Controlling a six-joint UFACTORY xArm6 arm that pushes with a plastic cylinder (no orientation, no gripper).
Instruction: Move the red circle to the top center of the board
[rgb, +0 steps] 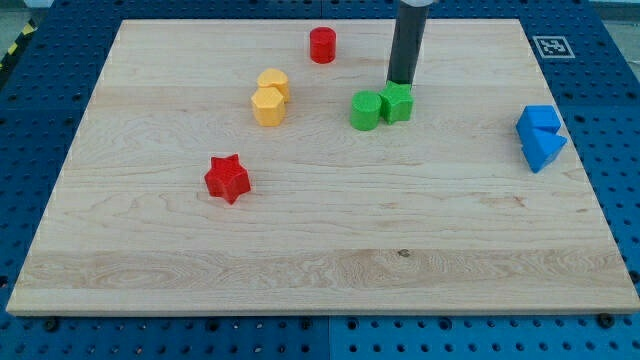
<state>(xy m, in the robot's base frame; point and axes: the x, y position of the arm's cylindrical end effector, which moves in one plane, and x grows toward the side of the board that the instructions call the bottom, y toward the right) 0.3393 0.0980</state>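
The red circle (322, 45), a short red cylinder, stands near the view's top, slightly left of the board's centre line. My tip (401, 82) is at the end of the dark rod, to the right of and below the red circle, apart from it. The tip sits right behind the green blocks, at the top edge of the right green block (397, 102). A second green block (365, 110) touches that one on its left.
Two yellow blocks (270, 96) sit together left of centre. A red star (227, 178) lies lower left. Two blue blocks (540, 136) sit by the board's right edge. A fiducial tag (548, 46) marks the board's top right corner.
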